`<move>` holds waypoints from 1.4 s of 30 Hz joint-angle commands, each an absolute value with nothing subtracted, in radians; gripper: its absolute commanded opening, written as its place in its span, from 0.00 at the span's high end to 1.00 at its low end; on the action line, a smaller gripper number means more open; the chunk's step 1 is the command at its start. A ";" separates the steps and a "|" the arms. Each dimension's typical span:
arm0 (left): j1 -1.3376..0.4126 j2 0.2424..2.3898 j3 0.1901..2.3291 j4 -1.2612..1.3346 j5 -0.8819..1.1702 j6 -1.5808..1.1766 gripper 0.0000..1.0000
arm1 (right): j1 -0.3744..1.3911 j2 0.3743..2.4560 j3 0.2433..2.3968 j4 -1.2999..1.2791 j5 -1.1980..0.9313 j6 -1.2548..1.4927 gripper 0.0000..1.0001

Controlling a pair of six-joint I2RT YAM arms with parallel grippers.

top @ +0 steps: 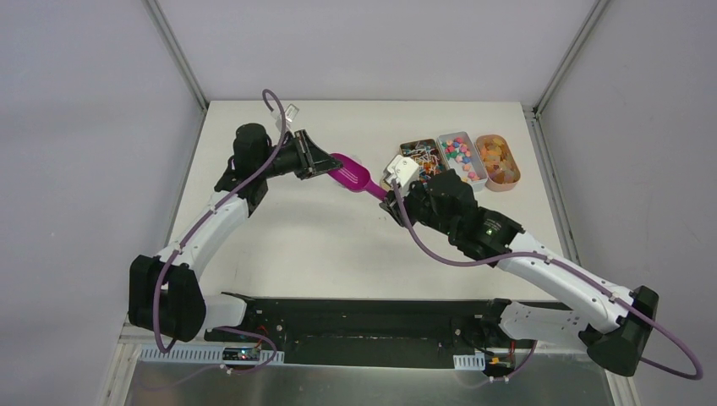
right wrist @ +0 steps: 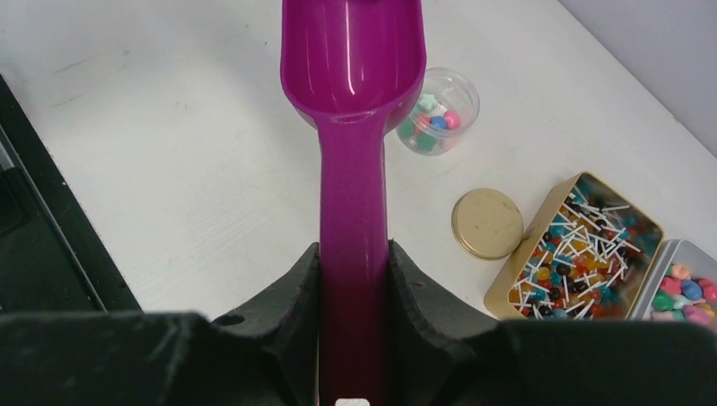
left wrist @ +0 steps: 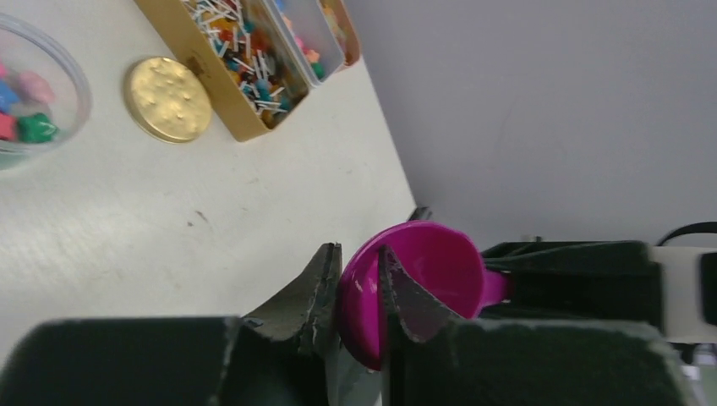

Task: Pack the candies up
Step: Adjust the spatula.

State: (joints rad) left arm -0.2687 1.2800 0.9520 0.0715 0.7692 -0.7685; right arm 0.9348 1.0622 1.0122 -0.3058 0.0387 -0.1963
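Note:
The purple scoop (top: 353, 173) hangs above the table between both arms, and its bowl (right wrist: 351, 51) holds nothing. My left gripper (top: 320, 161) is shut on the bowl's wall, one finger inside and one outside (left wrist: 359, 249). My right gripper (top: 387, 196) is shut on the scoop's handle (right wrist: 355, 245). The candies (top: 461, 156) lie in a pale rectangular tray at the back right, also showing in the right wrist view (right wrist: 685, 288). A few more candies sit in a small clear round jar (right wrist: 437, 110), partly behind the scoop bowl, also in the left wrist view (left wrist: 34, 93).
A gold tin (top: 420, 156) of lollipops stands left of the candy tray. An orange-filled tray (top: 499, 161) stands to its right. A round gold lid (right wrist: 486, 222) lies on the table between the jar and the tin. Grey walls enclose the table.

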 commanded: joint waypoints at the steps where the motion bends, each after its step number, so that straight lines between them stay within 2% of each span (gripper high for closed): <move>1: -0.275 1.276 0.969 0.133 0.828 -0.878 0.94 | 0.921 1.005 0.994 -0.145 0.009 -0.195 0.87; 3: -0.275 1.267 0.959 0.154 0.836 -0.921 1.00 | 0.920 0.976 0.944 -0.086 -0.019 -0.186 0.78; 6: -0.275 1.257 0.947 0.170 0.838 -0.986 1.00 | 0.920 0.919 0.855 0.038 -0.040 -0.171 0.69; 12: -0.275 1.240 0.900 0.250 0.853 -1.143 1.00 | 0.920 0.829 0.760 0.167 -0.102 -0.176 0.58; 19: -0.274 1.233 0.848 0.346 0.845 -1.277 1.00 | 0.919 0.796 0.718 0.212 -0.138 -0.206 0.59; 26: -0.274 1.227 0.818 0.398 0.831 -1.353 1.00 | 0.919 0.781 0.704 0.162 -0.102 -0.246 0.55; 31: -0.274 1.226 0.816 0.399 0.832 -1.360 1.00 | 0.918 0.765 0.692 0.158 -0.085 -0.260 0.57; 42: -0.273 1.227 0.806 0.398 0.842 -1.350 1.00 | 0.909 0.768 0.693 0.133 -0.014 -0.280 0.48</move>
State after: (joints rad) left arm -0.2687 1.2686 0.8024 0.3294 0.8356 -1.3205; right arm 0.9192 0.7757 0.6941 0.1349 -0.0551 -0.2638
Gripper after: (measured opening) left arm 0.076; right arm 0.503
